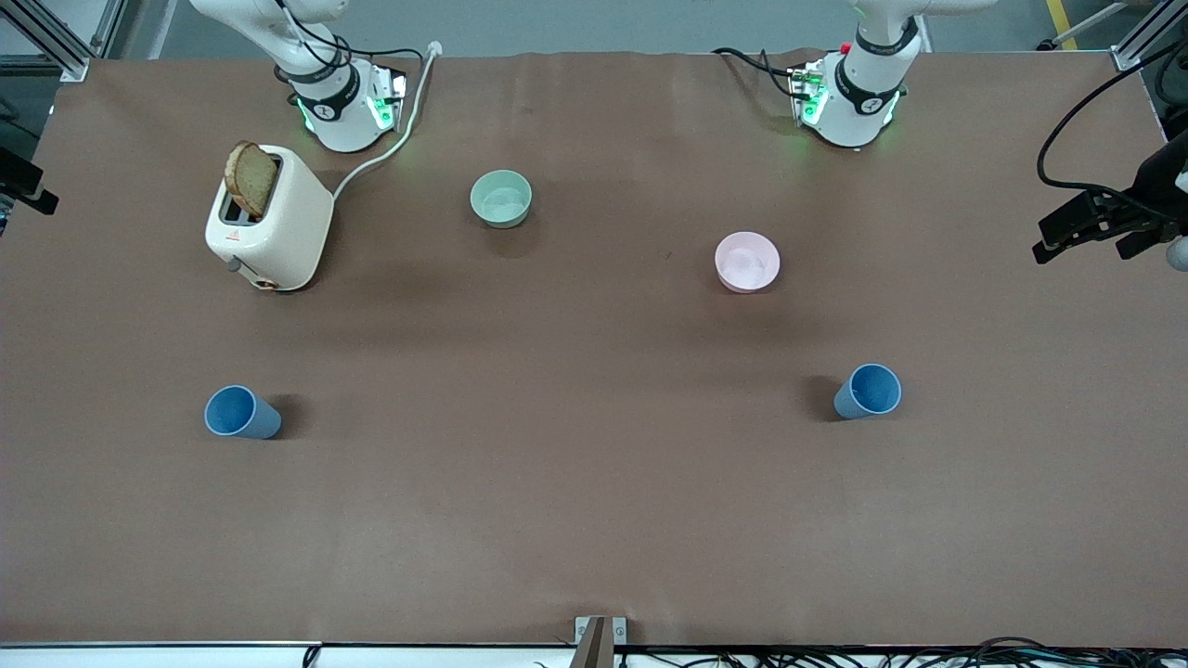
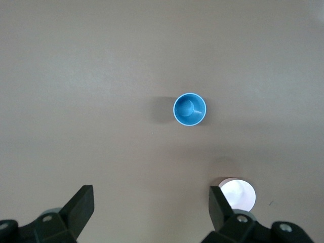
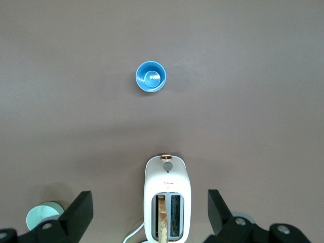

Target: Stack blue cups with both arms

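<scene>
Two blue cups stand upright on the brown table, far apart. One blue cup (image 1: 239, 412) is toward the right arm's end and also shows in the right wrist view (image 3: 151, 76). The other blue cup (image 1: 869, 391) is toward the left arm's end and also shows in the left wrist view (image 2: 190, 109). My left gripper (image 2: 150, 210) is open and empty, high over the table beside the pink bowl (image 2: 238, 195). My right gripper (image 3: 150, 210) is open and empty, high over the toaster (image 3: 167, 197). My left gripper shows in the front view, and so do the arm bases.
A white toaster (image 1: 269, 221) with a slice of bread stands near the right arm's base. A mint-green bowl (image 1: 501, 198) and a pink bowl (image 1: 747, 262) sit farther from the front camera than the cups. My left gripper (image 1: 1104, 221) juts in at the left arm's end.
</scene>
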`<state>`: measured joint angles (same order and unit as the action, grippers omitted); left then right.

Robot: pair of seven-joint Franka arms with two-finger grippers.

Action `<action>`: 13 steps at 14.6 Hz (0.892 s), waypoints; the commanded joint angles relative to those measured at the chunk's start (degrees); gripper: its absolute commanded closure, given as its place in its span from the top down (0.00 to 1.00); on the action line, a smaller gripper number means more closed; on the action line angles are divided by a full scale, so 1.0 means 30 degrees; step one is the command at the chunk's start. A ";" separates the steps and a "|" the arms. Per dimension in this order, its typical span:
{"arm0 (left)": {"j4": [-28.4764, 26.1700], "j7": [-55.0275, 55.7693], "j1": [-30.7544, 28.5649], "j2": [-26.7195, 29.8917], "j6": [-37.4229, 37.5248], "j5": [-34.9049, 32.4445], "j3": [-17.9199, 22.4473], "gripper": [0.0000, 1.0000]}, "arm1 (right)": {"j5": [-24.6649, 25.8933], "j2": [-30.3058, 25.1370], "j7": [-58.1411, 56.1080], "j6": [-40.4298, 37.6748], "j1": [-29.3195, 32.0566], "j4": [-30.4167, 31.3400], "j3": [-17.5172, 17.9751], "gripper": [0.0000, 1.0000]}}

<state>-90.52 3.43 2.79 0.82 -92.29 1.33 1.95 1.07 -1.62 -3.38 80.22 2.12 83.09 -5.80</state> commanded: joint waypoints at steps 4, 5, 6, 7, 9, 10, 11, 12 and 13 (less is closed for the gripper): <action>0.0232 0.0381 -0.0140 -0.0010 0.0090 -0.0032 -0.0066 1.00 | 0.0141 -0.0223 0.0043 0.0008 0.0348 0.0253 0.0293 1.00; 0.0232 0.0265 -0.0111 -0.0010 0.0091 -0.0120 -0.0037 1.00 | 0.0141 -0.0223 0.0072 0.0008 0.0348 0.0253 0.0293 1.00; 0.0290 0.0380 -0.0110 -0.0010 0.0091 -0.0063 -0.0065 1.00 | 0.0141 -0.0223 0.0072 0.0008 0.0348 0.0282 0.0293 1.00; 0.0320 0.0294 -0.0139 -0.0010 0.0091 -0.0091 -0.0066 1.00 | 0.0141 -0.0223 0.0072 0.0008 0.0377 0.0282 0.0293 1.00; 0.0320 0.0177 -0.0053 -0.0097 0.0003 -0.0411 -0.0037 1.00 | 0.0141 -0.0194 0.0072 0.0008 0.0377 0.0282 0.0293 1.00; 0.0378 0.0292 -0.0052 -0.0388 0.0032 -0.0733 -0.0065 1.00 | 0.0141 -0.0194 0.0072 0.0037 0.0377 0.0282 0.0293 1.00; 0.0350 0.0409 0.0006 -0.0449 0.0061 -0.0736 -0.0153 1.00 | 0.0141 -0.0194 0.0072 0.0038 0.0377 0.0282 0.0293 1.00; 0.0350 0.0468 0.0036 -0.0479 0.0061 -0.0678 -0.0153 1.00 | 0.0141 -0.0194 0.0043 0.0125 0.0377 0.0282 0.0293 1.00; 0.0379 0.0469 0.0036 -0.0508 0.0032 -0.0503 -0.0153 1.00 | 0.0112 -0.0165 0.0072 0.0212 0.0406 0.0282 0.0293 1.00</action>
<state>-90.43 4.00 2.78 -0.08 -92.29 0.51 1.86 1.07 -1.61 -3.38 80.25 2.16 83.16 -5.81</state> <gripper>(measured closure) 0.000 0.000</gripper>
